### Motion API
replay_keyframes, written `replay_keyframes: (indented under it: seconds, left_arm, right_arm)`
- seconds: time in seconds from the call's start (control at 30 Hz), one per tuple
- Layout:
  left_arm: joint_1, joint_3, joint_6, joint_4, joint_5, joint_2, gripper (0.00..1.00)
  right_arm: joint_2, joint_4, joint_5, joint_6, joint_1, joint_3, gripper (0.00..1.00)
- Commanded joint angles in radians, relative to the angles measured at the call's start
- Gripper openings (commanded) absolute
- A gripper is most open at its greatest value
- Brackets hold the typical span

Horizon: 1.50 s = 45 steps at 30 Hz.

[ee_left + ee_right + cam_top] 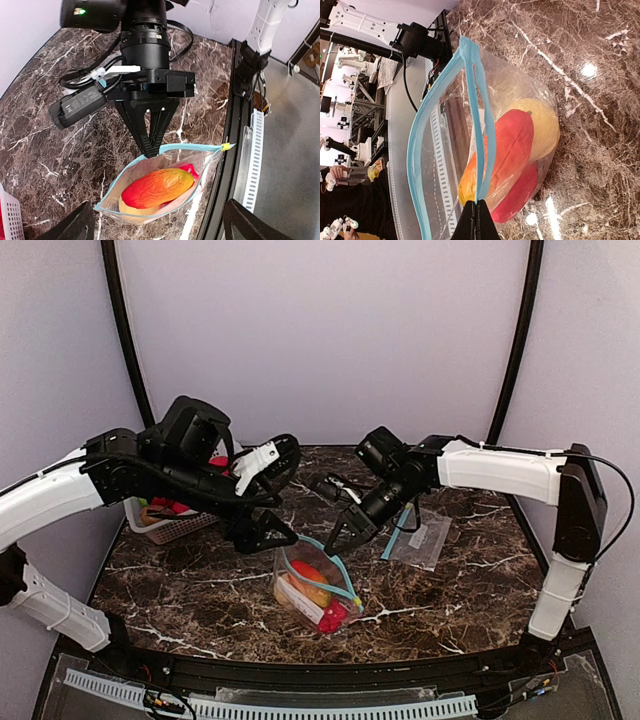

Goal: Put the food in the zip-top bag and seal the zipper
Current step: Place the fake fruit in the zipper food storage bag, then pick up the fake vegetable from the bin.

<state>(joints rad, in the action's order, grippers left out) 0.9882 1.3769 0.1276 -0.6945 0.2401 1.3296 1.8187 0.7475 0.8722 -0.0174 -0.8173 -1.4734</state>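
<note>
At the far left sits a white plastic lattice basket (pixel 188 530) with red and orange toy food pieces (pixel 163 508) inside, so by my reading the filling is not finished. Next comes the left gripper (pixel 272 533): its jaws are spread wide, with nothing between them, above the mouth of the bag.

The clear zip-top bag with a blue zipper rim (pixel 192 146) stands near the middle of the dark, white-veined marble table (pixel 200 590). It bulges around a smooth orange-red mango-shaped toy (pixel 157 187), a pale yellow rounded piece (pixel 131 210) beneath it and a glossy red piece (pixel 520 197). A small yellow slider tab (pixel 226 146) sits at one end of the rim.

The right gripper (pixel 477 212) has its fingers pressed together on the far strip of that rim, holding the mouth open.

The film looks thin, limp and slick, so it would likely sag shut if let go. The stiffer zipper band is the sensible place to hold it. The toys look light, hard and slippery — probably best taken across their narrow middle, since rounded ends may squirt out of the jaws. Sealing will likely need the two strips lined up before pressing along them.

Further right a flat clear plastic sheet (pixel 422 540) lies on the marble.
</note>
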Motion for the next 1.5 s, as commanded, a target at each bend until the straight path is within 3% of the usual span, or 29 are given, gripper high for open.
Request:
replay_keyframes:
  seconds: [0.0,0.23,0.53,1.07,1.47]
  left_arm:
    - [-0.022,-0.1,-0.26,0.141,-0.048,-0.105,0.9]
    - [-0.178,-0.305,-0.527,0.239,-0.107,-0.269,0.95]
    - [-0.366,-0.411,-0.616,0.261,-0.058,-0.329,0.98]
    - [-0.677,-0.28,-0.467,0.22,-0.072,-0.063,0.96]
    - [-0.837,-0.157,-0.451,0.342,-0.298,0.164,0.85]
  right_arm:
    - [-0.073,-0.085,-0.068,-0.101,0.005,0.029,0.0]
    - [-0.151,-0.155,-0.146,-0.235,0.009,0.105,0.0]
    - [-0.257,-0.255,-0.22,-0.387,0.009,0.197,0.0]
    - [-0.262,-0.338,-0.3,-0.462,0.009,0.245,0.0]
    - [-0.269,-0.364,-0.302,-0.464,0.009,0.264,0.0]
